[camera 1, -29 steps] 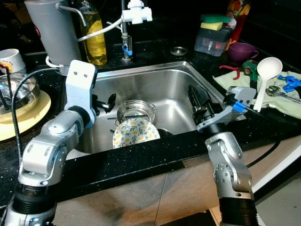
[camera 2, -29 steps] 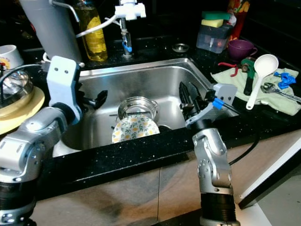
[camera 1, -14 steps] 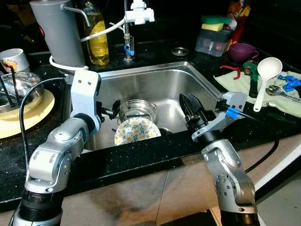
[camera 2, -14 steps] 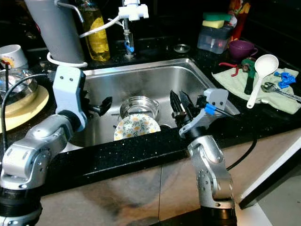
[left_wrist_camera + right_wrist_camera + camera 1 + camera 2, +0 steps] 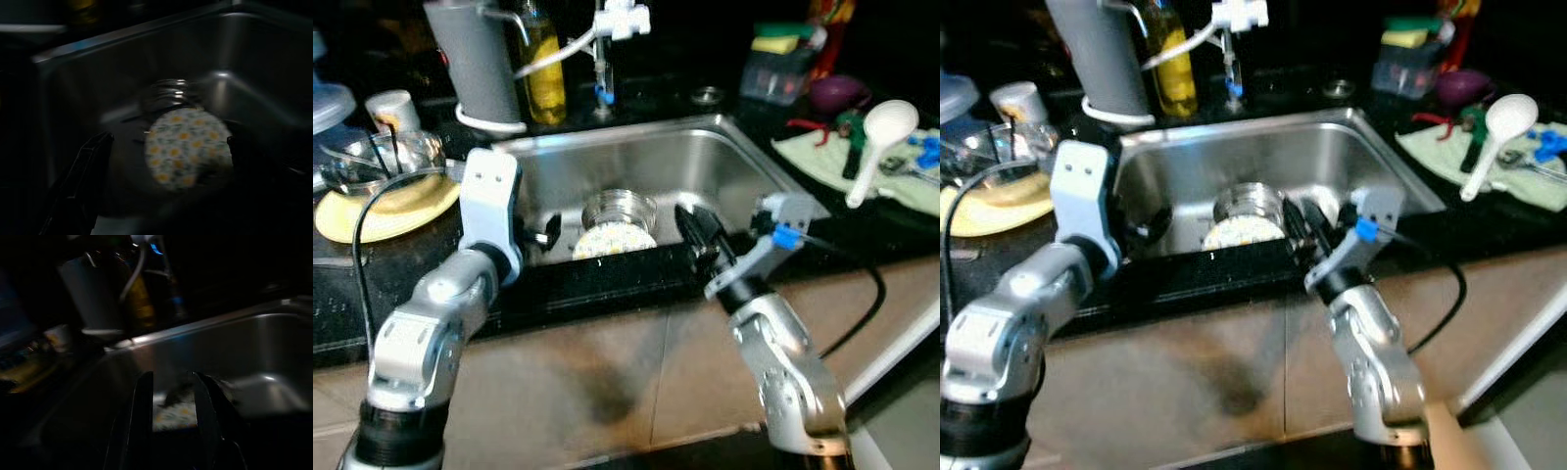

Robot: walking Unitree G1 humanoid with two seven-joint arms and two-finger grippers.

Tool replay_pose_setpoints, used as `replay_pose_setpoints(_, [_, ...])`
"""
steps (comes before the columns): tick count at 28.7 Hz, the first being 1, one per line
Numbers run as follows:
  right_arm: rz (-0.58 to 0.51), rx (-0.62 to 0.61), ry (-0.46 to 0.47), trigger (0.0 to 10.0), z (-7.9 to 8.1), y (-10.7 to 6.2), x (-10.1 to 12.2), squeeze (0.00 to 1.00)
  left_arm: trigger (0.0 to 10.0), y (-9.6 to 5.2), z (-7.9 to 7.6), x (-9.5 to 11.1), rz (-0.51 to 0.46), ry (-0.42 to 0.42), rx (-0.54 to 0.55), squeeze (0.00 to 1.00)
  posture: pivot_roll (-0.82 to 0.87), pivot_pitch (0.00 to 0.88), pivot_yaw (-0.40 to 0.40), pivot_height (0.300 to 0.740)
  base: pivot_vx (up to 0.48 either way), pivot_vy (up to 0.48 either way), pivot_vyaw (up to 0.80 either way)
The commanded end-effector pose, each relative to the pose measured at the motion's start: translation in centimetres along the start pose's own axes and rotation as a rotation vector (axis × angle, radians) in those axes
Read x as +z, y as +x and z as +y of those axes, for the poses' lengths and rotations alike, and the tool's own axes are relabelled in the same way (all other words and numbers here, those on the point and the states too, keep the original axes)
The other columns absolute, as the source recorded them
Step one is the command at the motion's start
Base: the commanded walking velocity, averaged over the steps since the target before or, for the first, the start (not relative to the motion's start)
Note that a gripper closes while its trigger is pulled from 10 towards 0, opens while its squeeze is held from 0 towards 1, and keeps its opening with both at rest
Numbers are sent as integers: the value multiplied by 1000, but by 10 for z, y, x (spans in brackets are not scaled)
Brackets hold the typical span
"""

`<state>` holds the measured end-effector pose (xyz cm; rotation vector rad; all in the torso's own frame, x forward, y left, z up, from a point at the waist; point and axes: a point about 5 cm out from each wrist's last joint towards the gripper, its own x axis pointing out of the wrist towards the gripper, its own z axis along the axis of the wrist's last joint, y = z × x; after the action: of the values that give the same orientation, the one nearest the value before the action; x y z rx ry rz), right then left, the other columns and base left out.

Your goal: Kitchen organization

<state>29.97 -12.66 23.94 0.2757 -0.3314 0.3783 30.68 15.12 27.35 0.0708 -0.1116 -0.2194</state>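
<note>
Black counter (image 5: 607,284) carries a green cloth (image 5: 822,157); steel sink (image 5: 646,166) holds a floral plate (image 5: 615,238).

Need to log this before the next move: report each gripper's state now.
Left gripper: open, holding nothing, at the sink facing the floral plate.
Right gripper: open, holding nothing, over the sink's front edge.

I was looking into a home kitchen: a stainless steel sink (image 5: 646,162) sat in a black speckled table (image 5: 401,274), with a tap (image 5: 607,39) behind it, a floral plate (image 5: 615,238) in the basin, a sponge (image 5: 778,44) and a white ladle (image 5: 879,137) nearby.
</note>
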Motion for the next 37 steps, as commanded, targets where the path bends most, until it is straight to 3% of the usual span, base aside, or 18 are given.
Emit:
replay_pose_setpoints(1, [21, 23, 35, 10000, 7, -2, -4, 0, 10000, -3, 6, -8, 40, 2, 32, 0, -35, 180, 0, 740, 0, 0, 0])
replay_pose_setpoints(8, [40, 37, 43, 10000, 10, -3, -6, 0, 10000, -6, 8, -13, 80, -4, 55, 0, -34, 186, -10, 740, 0, 0, 0])
replay_pose_setpoints(16, [61, 51, 56, 10000, 14, -5, -9, 0, 10000, -10, 9, -14, 101, 3, 63, 0, -30, 184, -20, 740, 0, 441, 0])
replay_pose_setpoints(37, [83, 84, 92, 10000, 18, -6, -13, 0, 10000, -12, 10, -9, 99, 65, 71, 0, -16, 169, -11, 740, 0, 0, 0])
